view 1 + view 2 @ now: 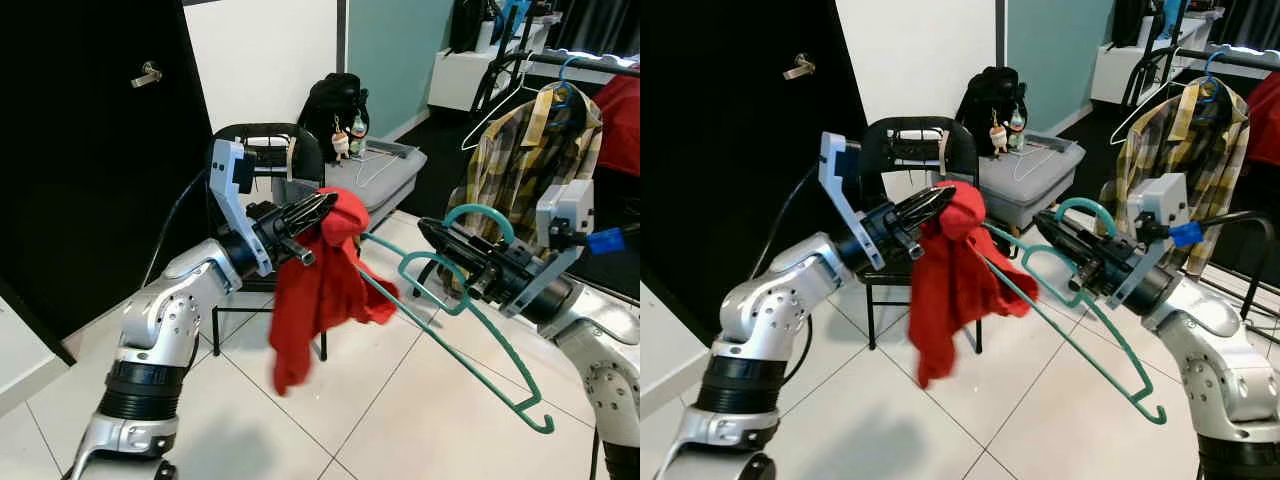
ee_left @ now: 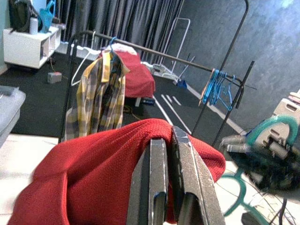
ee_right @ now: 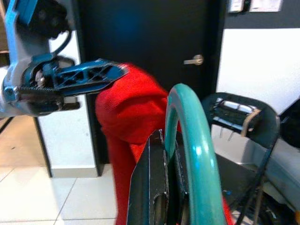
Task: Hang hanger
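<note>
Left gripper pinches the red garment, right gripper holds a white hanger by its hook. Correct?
Not quite: the hanger is teal, not white, as the left eye view shows. The rest stands: left gripper pinches the red garment, right gripper holds the hanger near its hook.

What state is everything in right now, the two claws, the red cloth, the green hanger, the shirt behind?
left gripper: shut on red garment.
right gripper: shut on teal hanger.
red garment: held up, draping down.
teal hanger: tilted, one end inside the garment.
plaid shirt: hanging on a rack.

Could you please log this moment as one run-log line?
left claw: shut on red garment | right claw: shut on teal hanger | garment partly on hanger | not yet hung
</note>
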Robot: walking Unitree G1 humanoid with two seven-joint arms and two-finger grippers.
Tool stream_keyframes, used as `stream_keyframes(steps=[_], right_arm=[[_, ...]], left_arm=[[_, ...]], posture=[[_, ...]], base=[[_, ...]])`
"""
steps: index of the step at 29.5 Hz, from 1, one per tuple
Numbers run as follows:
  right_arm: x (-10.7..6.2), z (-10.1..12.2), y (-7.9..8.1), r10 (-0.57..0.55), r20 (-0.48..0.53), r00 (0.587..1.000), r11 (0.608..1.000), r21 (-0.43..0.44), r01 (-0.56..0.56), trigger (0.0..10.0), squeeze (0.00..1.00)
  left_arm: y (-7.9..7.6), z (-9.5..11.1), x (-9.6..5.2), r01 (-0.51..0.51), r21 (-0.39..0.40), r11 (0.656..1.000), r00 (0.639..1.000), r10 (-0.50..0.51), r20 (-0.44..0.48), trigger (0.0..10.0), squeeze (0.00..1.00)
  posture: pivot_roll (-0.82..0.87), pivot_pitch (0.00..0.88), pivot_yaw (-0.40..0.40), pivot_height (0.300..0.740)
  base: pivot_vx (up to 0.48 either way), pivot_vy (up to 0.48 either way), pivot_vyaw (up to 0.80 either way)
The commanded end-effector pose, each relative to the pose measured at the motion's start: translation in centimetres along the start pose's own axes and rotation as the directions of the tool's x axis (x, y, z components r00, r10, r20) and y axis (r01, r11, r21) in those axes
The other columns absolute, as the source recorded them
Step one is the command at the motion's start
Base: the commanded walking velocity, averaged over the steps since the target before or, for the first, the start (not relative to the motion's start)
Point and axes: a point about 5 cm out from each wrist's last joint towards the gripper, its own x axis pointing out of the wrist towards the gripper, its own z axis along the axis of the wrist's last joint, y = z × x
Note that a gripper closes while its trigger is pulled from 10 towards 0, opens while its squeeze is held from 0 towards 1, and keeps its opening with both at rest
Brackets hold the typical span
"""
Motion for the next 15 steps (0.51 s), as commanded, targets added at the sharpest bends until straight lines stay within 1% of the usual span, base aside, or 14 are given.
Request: stream_keyframes(steps=[1,2,3,4,5,7,9,10,11,12,13,14,15], right_arm=[[0.1,-0.7,0.6,0.05,-0.043,0.998,0.999,0.007,-0.05,10.0,0.0],[-0.1,-1.0,0.9,0.077,-0.081,0.994,0.997,0.007,-0.076,10.0,0.0],[-0.1,-1.0,0.9,0.077,-0.081,0.994,0.997,0.007,-0.076,10.0,0.0],[-0.3,-1.3,1.1,0.09,-0.103,0.991,0.996,0.007,-0.09,10.0,0.0],[-0.4,-1.4,1.1,0.093,-0.112,0.989,0.996,0.007,-0.093,10.0,0.0],[-0.4,-1.4,1.1,0.093,-0.112,0.989,0.996,0.007,-0.093,10.0,0.0],[-1.0,-1.7,1.3,0.117,-0.151,0.982,0.993,0.014,-0.116,10.0,0.0],[-1.1,-1.7,1.1,0.112,-0.157,0.981,0.994,0.011,-0.111,10.0,0.0],[-1.1,-1.7,1.1,0.112,-0.157,0.981,0.994,0.011,-0.111,10.0,0.0],[-1.1,-1.7,0.9,0.1,-0.151,0.983,0.995,0.007,-0.1,10.0,0.0],[-1.1,-1.7,0.9,0.1,-0.151,0.983,0.995,0.007,-0.1,10.0,0.0],[-0.8,-1.5,0.6,0.076,-0.125,0.989,0.997,0.003,-0.077,10.0,0.0],[-0.8,-1.5,0.6,0.076,-0.125,0.989,0.997,0.003,-0.077,10.0,0.0]], left_arm=[[-0.2,0.8,0.7,0.005,0.055,0.998,1.0,-0.006,0.029,10.0,0.0],[0.0,0.8,0.8,-0.005,0.098,0.995,1.0,0.003,0.019,10.0,0.0],[0.0,0.8,0.8,-0.005,0.098,0.995,1.0,0.003,0.019,10.0,0.0],[0.1,0.8,0.8,-0.011,0.123,0.992,1.0,0.01,0.011,10.0,0.0],[0.1,0.8,0.8,-0.017,0.132,0.991,1.0,0.017,0.007,10.0,0.0],[0.1,0.8,0.8,-0.017,0.132,0.991,1.0,0.017,0.007,10.0,0.0],[0.3,1.1,0.5,-0.009,0.179,0.984,1.0,0.012,-0.014,10.0,0.0],[-0.1,1.2,0.4,0.033,0.186,0.982,0.999,-0.03,-0.022,10.0,0.0],[-0.1,1.2,0.4,0.033,0.186,0.982,0.999,-0.03,-0.022,10.0,0.0],[-0.8,1.3,0.4,0.094,0.184,0.978,0.996,-0.09,-0.03,10.0,0.0],[-0.8,1.3,0.4,0.094,0.184,0.978,0.996,-0.09,-0.03,10.0,0.0],[-2.1,1.1,0.3,0.183,0.169,0.968,0.983,-0.179,-0.044,10.0,0.0],[-2.1,1.1,0.3,0.183,0.169,0.968,0.983,-0.179,-0.044,10.0,0.0]], posture=[[-0.1,0.0,0.054,0.74],[-0.11,0.0,0.056,0.74],[-0.11,0.0,0.056,0.74],[-0.11,0.0,0.058,0.74],[-0.11,0.0,0.058,0.74],[-0.11,0.0,0.058,0.74],[-0.11,0.0,0.058,0.74],[-0.11,0.0,0.057,0.74],[-0.11,0.0,0.057,0.74],[-0.11,0.0,0.056,0.74],[-0.11,0.0,0.056,0.74],[-0.11,0.0,0.055,0.74],[-0.11,0.0,0.055,0.74]], base=[[0.0,0.0,0.0],[0.0,0.0,0.0],[0.0,0.0,0.0],[0.0,0.0,0.0],[0.0,0.0,0.0],[0.0,0.0,0.0],[0.0,0.0,0.0],[0.0,0.0,0.0],[0.0,0.0,0.0],[0.0,0.0,0.0],[0.0,0.0,0.0],[0.0,0.0,0.0],[0.0,0.0,0.0]])
